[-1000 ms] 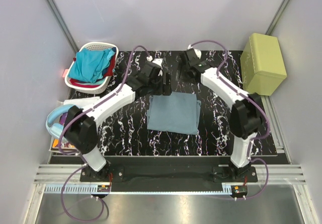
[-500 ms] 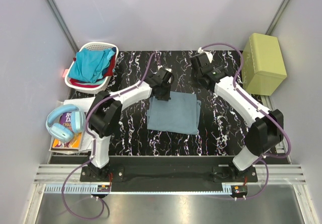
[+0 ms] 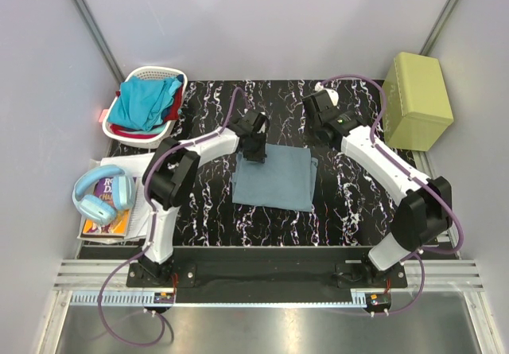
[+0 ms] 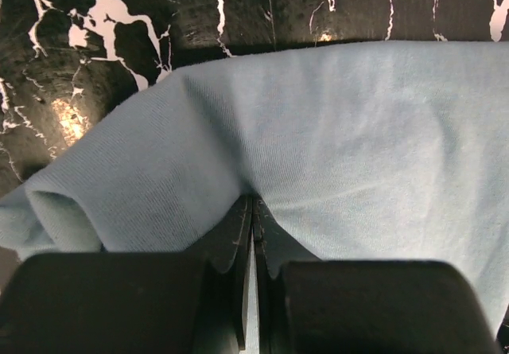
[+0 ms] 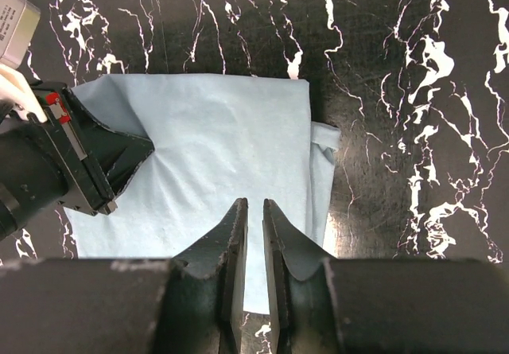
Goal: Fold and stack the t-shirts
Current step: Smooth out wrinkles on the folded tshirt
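A folded grey-blue t-shirt [image 3: 274,180] lies flat in the middle of the black marble table [image 3: 350,203]. My left gripper [image 3: 254,153] is at the shirt's far left corner, shut on a pinch of the cloth [image 4: 318,131], which puckers at its fingertips [image 4: 253,204]. My right gripper [image 3: 320,134] hovers above the far right side of the shirt [image 5: 207,139]. Its jaws stand a narrow gap apart with nothing between them [image 5: 254,204]. A turquoise t-shirt [image 3: 143,103] and a red one [image 3: 172,110] lie bunched in the white laundry basket [image 3: 153,71] at the far left.
An olive-green box [image 3: 417,99] stands at the far right edge. Blue headphones [image 3: 99,195] rest on a book and papers [image 3: 107,223] on the table's left side. Grey walls close in the back and both sides.
Both grippers stood open at the shirt's far edge. The left has come down onto the far left corner and shut on the cloth. The right has narrowed and drawn back to the right.
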Robot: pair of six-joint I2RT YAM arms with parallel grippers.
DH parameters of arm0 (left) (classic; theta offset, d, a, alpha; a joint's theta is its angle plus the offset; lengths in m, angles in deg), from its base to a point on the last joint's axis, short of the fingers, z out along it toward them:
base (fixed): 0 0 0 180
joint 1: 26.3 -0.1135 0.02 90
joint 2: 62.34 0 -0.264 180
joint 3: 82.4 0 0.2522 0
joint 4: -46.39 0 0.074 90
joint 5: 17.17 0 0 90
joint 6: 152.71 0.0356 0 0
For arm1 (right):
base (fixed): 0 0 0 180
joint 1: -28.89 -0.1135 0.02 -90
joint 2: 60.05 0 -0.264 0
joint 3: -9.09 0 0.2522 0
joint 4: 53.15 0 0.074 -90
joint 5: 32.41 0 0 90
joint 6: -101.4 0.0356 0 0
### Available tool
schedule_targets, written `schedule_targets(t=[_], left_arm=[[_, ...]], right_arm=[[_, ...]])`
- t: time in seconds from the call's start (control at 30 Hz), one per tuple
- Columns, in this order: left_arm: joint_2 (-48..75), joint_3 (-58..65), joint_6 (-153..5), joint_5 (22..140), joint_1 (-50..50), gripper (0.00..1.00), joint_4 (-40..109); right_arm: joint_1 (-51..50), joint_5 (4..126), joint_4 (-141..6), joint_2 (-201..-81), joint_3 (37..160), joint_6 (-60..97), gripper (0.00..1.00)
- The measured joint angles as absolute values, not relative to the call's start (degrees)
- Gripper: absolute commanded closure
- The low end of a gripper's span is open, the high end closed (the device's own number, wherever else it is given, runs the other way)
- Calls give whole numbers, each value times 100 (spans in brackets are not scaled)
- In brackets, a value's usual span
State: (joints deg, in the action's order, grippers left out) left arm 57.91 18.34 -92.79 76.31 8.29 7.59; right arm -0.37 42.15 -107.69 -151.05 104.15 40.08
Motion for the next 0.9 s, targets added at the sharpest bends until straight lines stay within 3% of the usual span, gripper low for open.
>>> schedule_targets(t=[0.13,0.27,0.53,0.9], left_arm=[[5795,1832,-9277,7655,824,95,772],[5629,1703,-9251,7557,846,89,811],[4672,1968,-8975,7105,899,86,488],[4934,2029,-8973,7065,855,88,527]], right_arm=[[-37,4208,-10775,-15078,10415,4008,80],[-37,4206,-10793,-15052,10413,4006,80],[-37,4212,-10832,-14967,10409,4010,81],[-37,4210,-10834,-14842,10232,4010,81]])
